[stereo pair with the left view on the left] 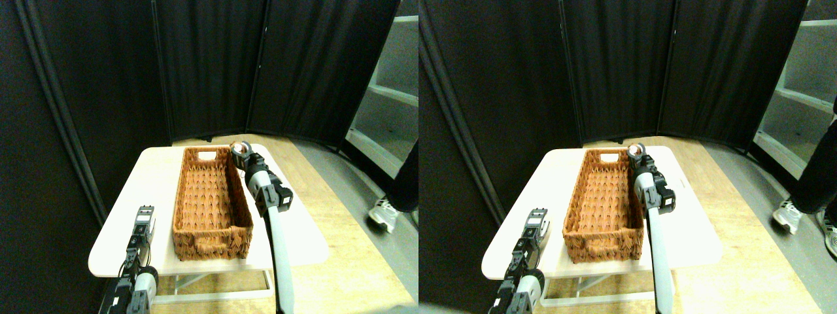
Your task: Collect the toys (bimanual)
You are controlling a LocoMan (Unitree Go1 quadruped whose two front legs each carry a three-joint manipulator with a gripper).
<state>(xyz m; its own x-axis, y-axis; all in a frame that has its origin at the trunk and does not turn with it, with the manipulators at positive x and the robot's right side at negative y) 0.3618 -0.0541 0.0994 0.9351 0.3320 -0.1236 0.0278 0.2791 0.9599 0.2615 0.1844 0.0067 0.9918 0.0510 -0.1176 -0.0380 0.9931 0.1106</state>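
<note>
A toy (240, 149), small and brownish, sits pinched in the right gripper (241, 151) above the basket (212, 203) rim's far corner, frame centre; release comes next. Left gripper (144, 216) fingers: unclear.

Basket (212, 203) on table (157, 176), between tools

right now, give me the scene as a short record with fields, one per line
surface: small white table on a wood floor
container: long woven wicker basket lying lengthwise on the table, no toys visible inside
right gripper: reached out to the basket's far right corner, with something small and orange-brown at its tip; too small to tell if it is a toy
left gripper: low over the table's near left edge, left of the basket
backdrop: black curtain panels
bystander: a person's shoe on the floor at right
</note>
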